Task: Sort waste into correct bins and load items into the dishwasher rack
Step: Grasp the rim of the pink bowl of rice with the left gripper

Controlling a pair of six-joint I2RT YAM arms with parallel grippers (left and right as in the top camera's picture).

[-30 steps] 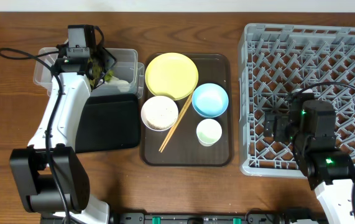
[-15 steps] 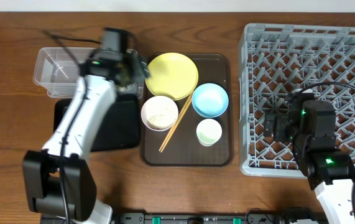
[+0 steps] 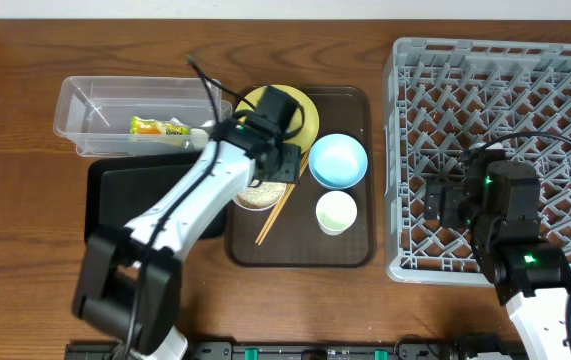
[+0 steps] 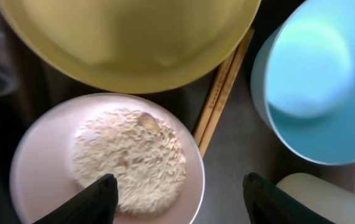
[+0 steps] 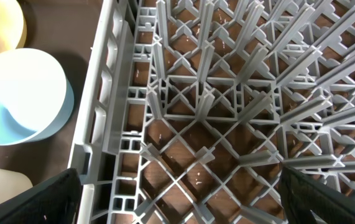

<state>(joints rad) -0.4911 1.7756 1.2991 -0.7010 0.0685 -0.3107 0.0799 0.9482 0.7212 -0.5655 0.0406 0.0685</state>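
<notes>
here left fingers (image 4: pixel 96 200) spread, empty, over rice bowl (image 4: pixel 37 146); right fingers (image 5: pixel 40 199) spread over rack (image 5: pixel 227 93).

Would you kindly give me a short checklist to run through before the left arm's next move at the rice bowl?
1. Snack wrapper inside clear tub: ok.
2. Left gripper open, empty, above white bowl: ok.
3. Rice emptied into a bin: not ok, it lies in the bowl.
4. Chopsticks free of the bowl's rim: cannot tell.
5. Right gripper open, empty, over dishwasher rack: ok.
</notes>
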